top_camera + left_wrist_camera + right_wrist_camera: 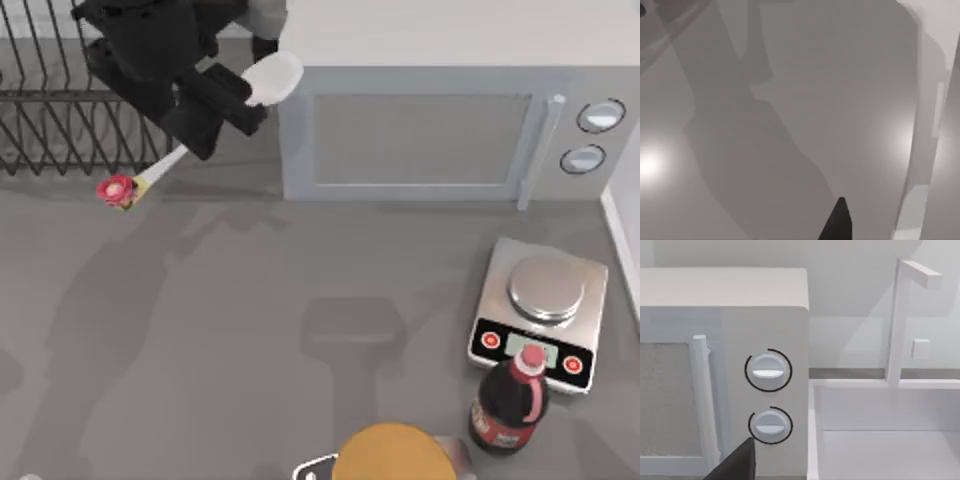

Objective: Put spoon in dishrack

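My left gripper (203, 128) hangs at the table's back left, between the dishrack (50, 120) and the microwave, shut on the handle of the spoon (270, 78). The white spoon lies aslant in the grip. Its oval bowl points toward the microwave's top corner, and its red-and-yellow flower tip (118, 190) sticks out just in front of the rack's near rail. The dishrack is dark wire with thin upright tines. In the left wrist view one dark fingertip (840, 220) shows over bare grey table. A dark finger (737, 465) of my right gripper faces the microwave's knobs.
A pale microwave (420, 130) stands along the back, right of the spoon. A silver kitchen scale (545, 310) and a dark bottle with a red cap (510, 400) are at the front right. An orange round thing (390, 455) lies at the front edge. A white sink (890, 430) adjoins the microwave.
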Controlling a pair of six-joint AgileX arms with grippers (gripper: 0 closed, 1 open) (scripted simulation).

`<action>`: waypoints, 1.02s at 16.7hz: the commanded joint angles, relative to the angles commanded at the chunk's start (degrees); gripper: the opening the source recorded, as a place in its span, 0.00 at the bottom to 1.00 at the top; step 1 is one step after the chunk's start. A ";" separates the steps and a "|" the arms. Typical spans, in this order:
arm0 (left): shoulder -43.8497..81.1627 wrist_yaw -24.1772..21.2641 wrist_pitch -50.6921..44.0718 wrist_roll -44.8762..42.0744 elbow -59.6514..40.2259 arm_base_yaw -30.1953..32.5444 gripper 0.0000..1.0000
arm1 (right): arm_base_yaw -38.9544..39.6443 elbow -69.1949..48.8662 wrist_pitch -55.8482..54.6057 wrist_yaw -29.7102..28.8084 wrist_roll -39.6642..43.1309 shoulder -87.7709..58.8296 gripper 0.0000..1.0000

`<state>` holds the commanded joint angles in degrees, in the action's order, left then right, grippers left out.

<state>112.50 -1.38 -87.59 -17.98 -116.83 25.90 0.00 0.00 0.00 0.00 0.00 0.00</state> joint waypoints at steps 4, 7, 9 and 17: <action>-10.58 -1.85 12.54 3.02 8.65 -6.32 0.00 | 0.00 0.00 0.00 0.00 0.00 0.00 1.00; -21.00 -3.66 26.05 6.14 18.27 -12.86 0.00 | 0.00 0.00 0.00 0.00 0.00 0.00 1.00; -28.62 -4.97 36.33 8.29 25.51 -17.54 0.00 | 0.00 0.00 0.00 0.00 0.00 0.00 1.00; -57.49 -9.75 70.66 15.94 49.73 -33.82 0.00 | 0.00 0.00 0.00 0.00 0.00 0.00 1.00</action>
<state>55.01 -11.13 -16.93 -2.04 -67.10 -7.93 0.00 0.00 0.00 0.00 0.00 0.00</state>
